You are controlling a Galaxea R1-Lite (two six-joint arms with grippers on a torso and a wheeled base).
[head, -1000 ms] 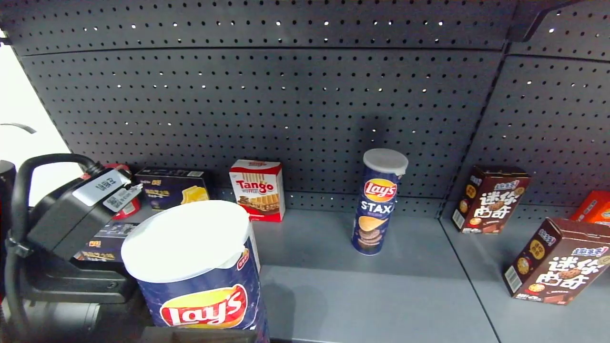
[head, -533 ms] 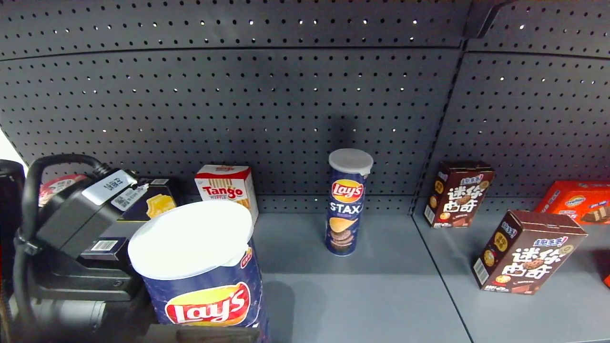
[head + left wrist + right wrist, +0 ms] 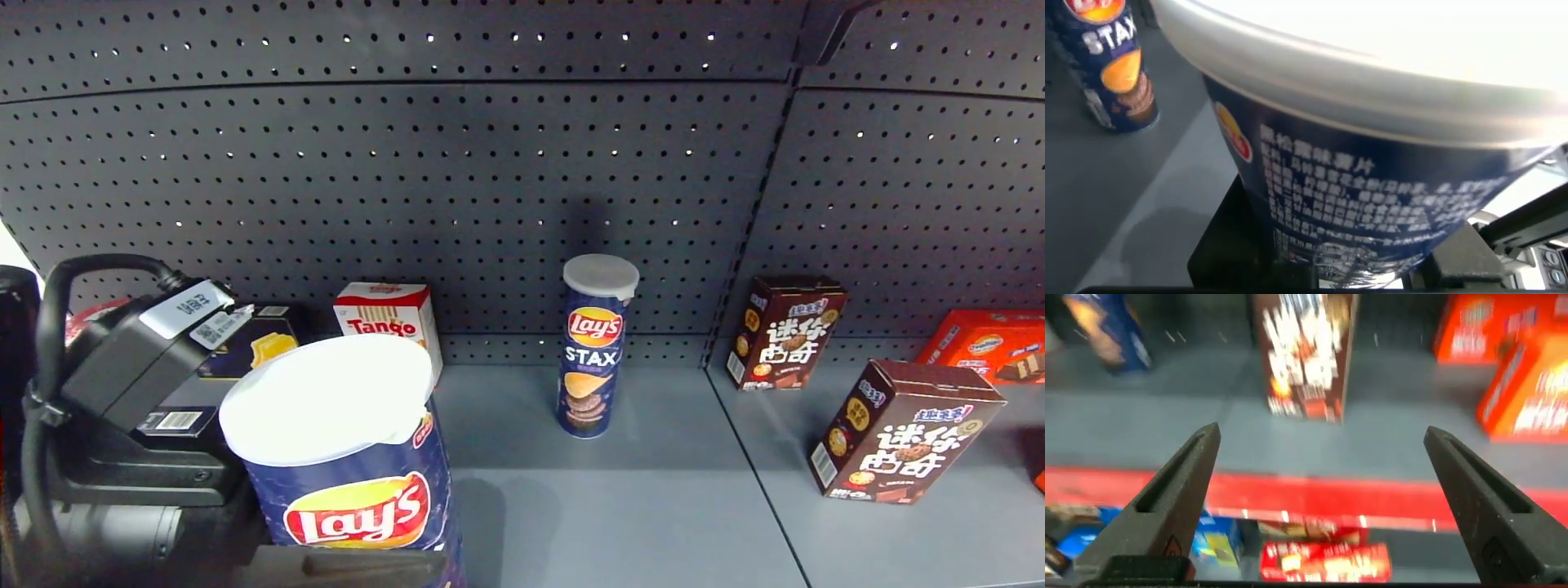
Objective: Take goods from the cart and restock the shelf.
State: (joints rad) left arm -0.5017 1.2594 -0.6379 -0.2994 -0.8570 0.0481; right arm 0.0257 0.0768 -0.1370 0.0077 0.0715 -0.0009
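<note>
The left gripper (image 3: 1343, 260), clamped on the chip can (image 3: 347, 457) at the lower left of the head view, should hold it upright and set it flat on the bare shelf (image 3: 620, 506) beside the standing can (image 3: 596, 347) without knocking it; the right gripper (image 3: 1323, 498) gapes wide, empty.

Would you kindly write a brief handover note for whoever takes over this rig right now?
Left gripper: shut on the held chips can, upright, at the front left of the shelf.
Right gripper: open, empty, facing the shelf's front edge.
On the shelf: standing chips can in the middle, wafer box to its left, brown box to its right.
Done: one can stands shelved.
Left: set the held can down, release, then probably fetch more goods.
</note>
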